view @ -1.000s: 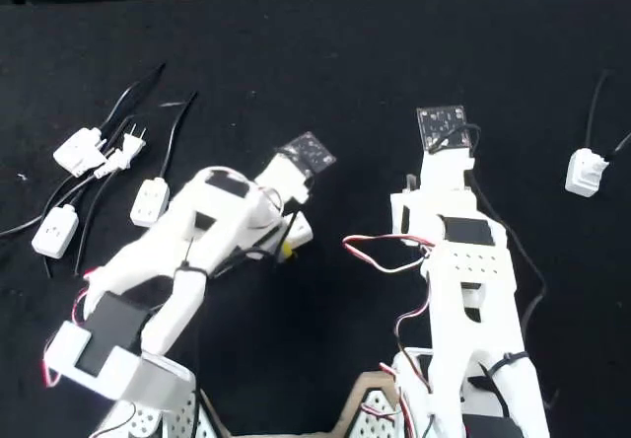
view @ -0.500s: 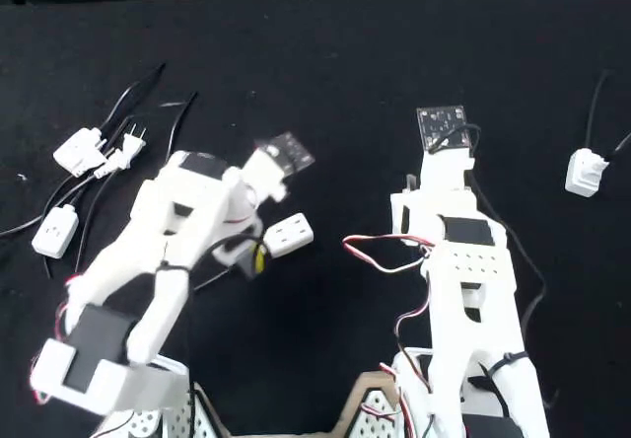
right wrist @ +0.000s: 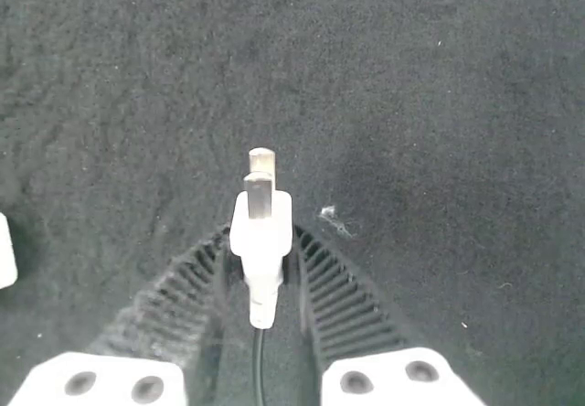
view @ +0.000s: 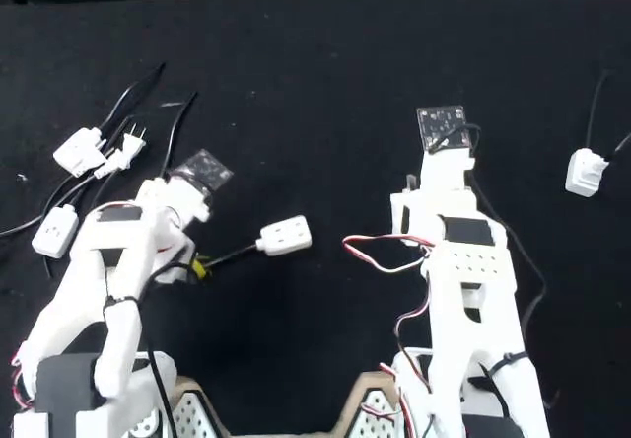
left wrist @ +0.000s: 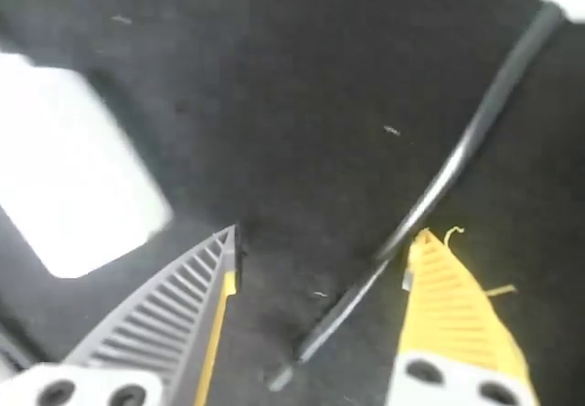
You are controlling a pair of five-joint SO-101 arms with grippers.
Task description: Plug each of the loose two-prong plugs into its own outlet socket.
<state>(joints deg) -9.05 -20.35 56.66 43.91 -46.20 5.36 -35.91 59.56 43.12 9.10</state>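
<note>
The right end effector (right wrist: 260, 241) clamps a two-prong plug (right wrist: 261, 207) (prongs pointing outward) over the black worktop (right wrist: 439, 104). The left end effector (left wrist: 320, 246) gapes wide astride a black cable (left wrist: 443, 177) running to a white outlet socket (view: 285, 235).

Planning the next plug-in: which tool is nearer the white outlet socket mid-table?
Left. The left tool straddles the cord of that outlet socket; the right tool, holding a two-prong plug, sits farther off.
</note>
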